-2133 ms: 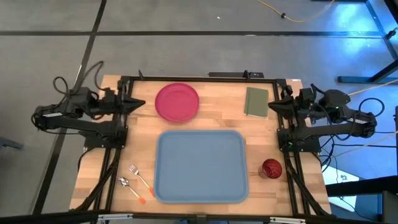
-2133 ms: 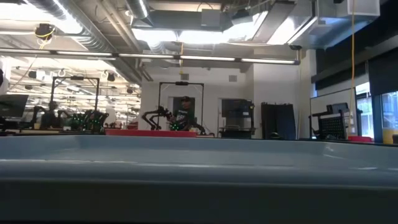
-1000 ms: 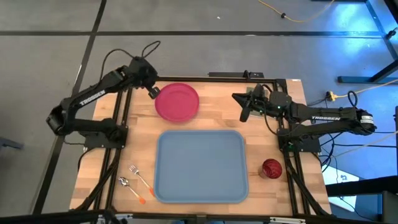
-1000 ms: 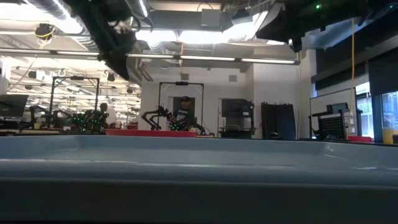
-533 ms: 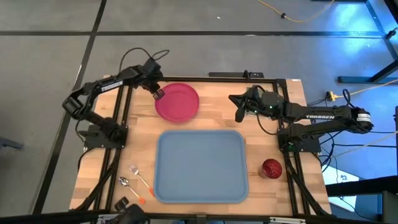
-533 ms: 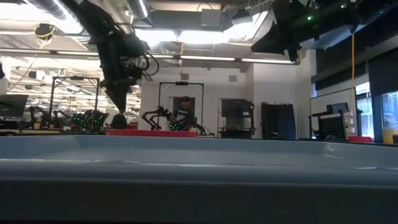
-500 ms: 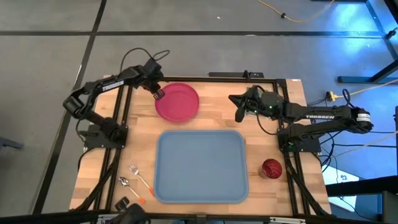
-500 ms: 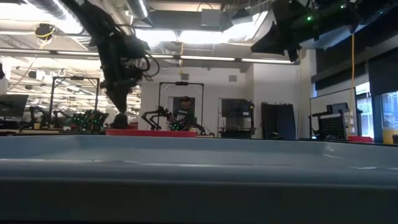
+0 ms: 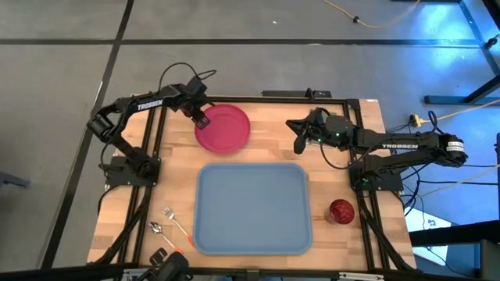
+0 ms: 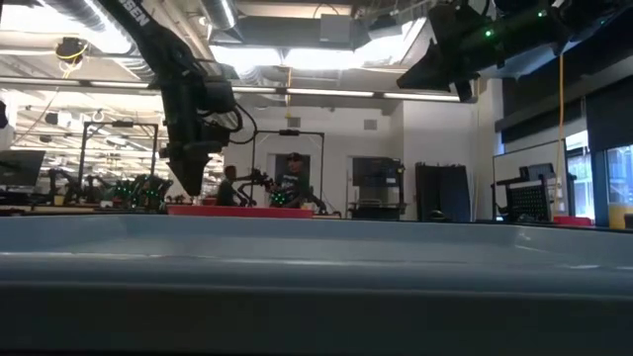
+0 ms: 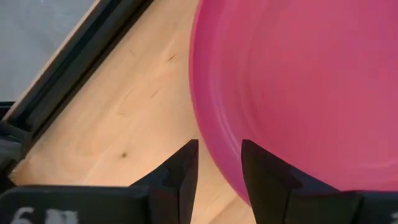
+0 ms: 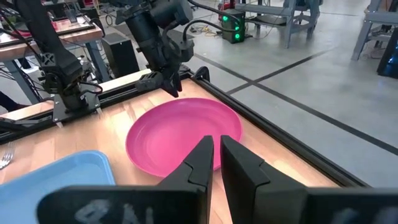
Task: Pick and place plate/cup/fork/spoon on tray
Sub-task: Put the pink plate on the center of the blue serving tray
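Note:
The pink-red plate (image 9: 226,129) lies flat on the wooden table at the far left; the low view shows it as a red strip (image 10: 237,210). My left gripper (image 9: 201,119) hangs open just over the plate's left rim (image 11: 214,155), one finger over the wood and one over the plate. My right gripper (image 9: 299,144) is shut and hovers in the air right of the plate, pointing at it (image 12: 180,140). The light blue tray (image 9: 251,208) lies in the middle. The fork (image 9: 176,221) and spoon (image 9: 162,233) lie left of the tray, the dark red cup (image 9: 341,211) right of it.
The tray's near wall (image 10: 316,277) fills the lower half of the low view. Black frame rails (image 9: 258,98) run along the table's far edge and sides, close behind the plate. Bare wood shows between the plate and the tray.
My left gripper has come down from high above the table to the plate's left rim and has opened. My right gripper has swung well out to the left from the table's right edge and come down, staying in the air. The plate, tray, cup, fork and spoon have not moved.

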